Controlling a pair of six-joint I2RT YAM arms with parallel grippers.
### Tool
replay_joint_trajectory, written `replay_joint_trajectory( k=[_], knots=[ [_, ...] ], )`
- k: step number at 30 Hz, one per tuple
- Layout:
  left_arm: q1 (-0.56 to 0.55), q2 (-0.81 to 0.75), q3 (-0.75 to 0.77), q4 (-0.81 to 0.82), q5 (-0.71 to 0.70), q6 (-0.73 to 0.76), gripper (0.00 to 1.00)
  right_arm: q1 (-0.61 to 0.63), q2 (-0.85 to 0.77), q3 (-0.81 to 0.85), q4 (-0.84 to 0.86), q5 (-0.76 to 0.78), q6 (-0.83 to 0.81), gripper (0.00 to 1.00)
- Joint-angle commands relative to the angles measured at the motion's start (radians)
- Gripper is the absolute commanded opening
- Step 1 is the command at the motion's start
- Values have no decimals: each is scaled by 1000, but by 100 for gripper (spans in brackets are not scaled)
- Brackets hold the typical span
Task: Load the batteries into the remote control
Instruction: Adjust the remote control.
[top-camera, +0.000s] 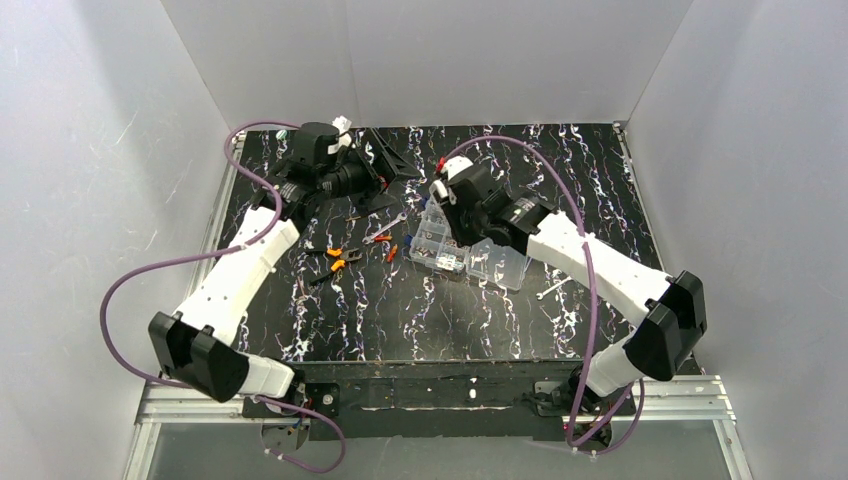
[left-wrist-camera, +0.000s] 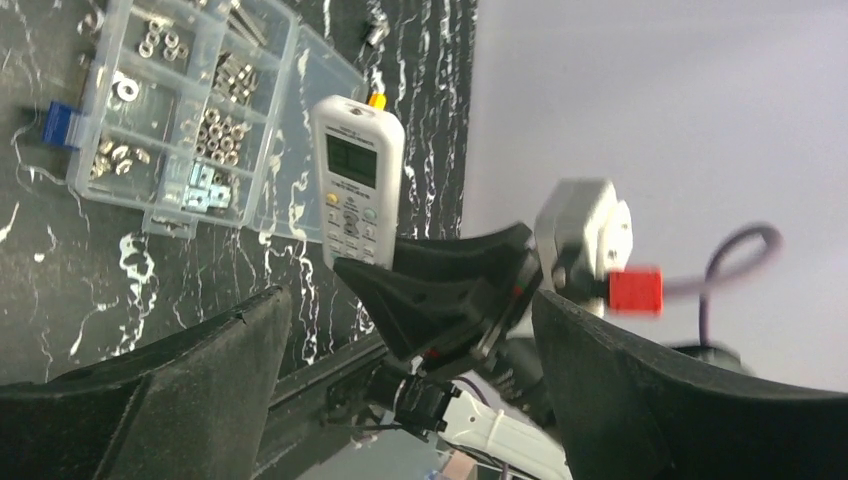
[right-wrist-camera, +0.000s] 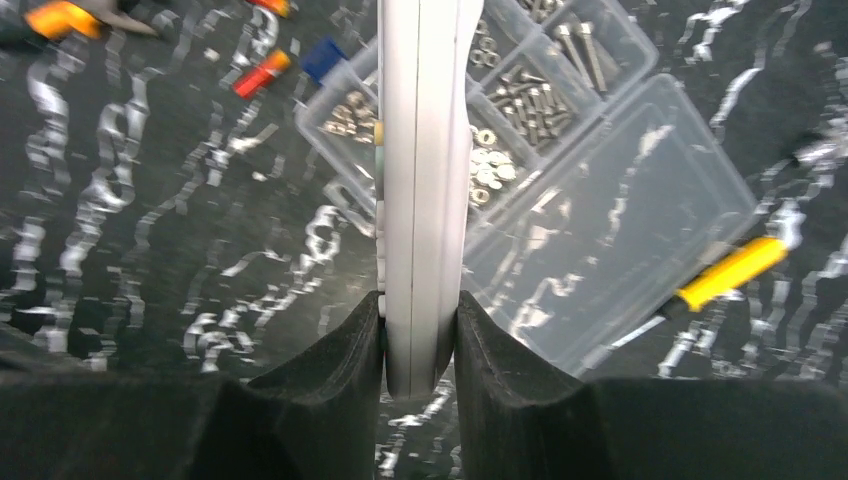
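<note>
Right claw (right-wrist-camera: 420, 305) pinching remote control (right-wrist-camera: 420, 150), black white-veined tabletop (top-camera: 400, 310), plain white walls (top-camera: 420, 60)

Remote control (left-wrist-camera: 357, 180) in right tool (left-wrist-camera: 368, 260)

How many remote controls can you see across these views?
1. The remote control is clamped at its lower end by the right gripper, over the clear compartment box. No other shows, though one could lie hidden.

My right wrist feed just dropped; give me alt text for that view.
The right arm's black fingers clamp the white remote control edge-on. Beneath it lies an open clear compartment box of screws and nuts, with a yellow-handled tool at frame right.
</note>
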Motion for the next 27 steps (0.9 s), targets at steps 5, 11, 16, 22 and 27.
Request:
replay_joint_trajectory(
  k=[5,11,16,22,27],
  knots=[
    [5,74,76,-157,92,-61,84,103,-82,-50,75,235,-190,1],
    [5,86,80,-160,99,-115,83,150,-118,-86,162,201,-297,1],
    [4,99,86,-154,109,-155,82,174,-97,-65,176,208,-356,1],
    [-4,118,78,-151,129,-180,76,199,-71,-38,197,251,-397,1],
    [-8,117,60,-151,130,-183,73,216,-73,-32,224,299,-420,1]
  ],
)
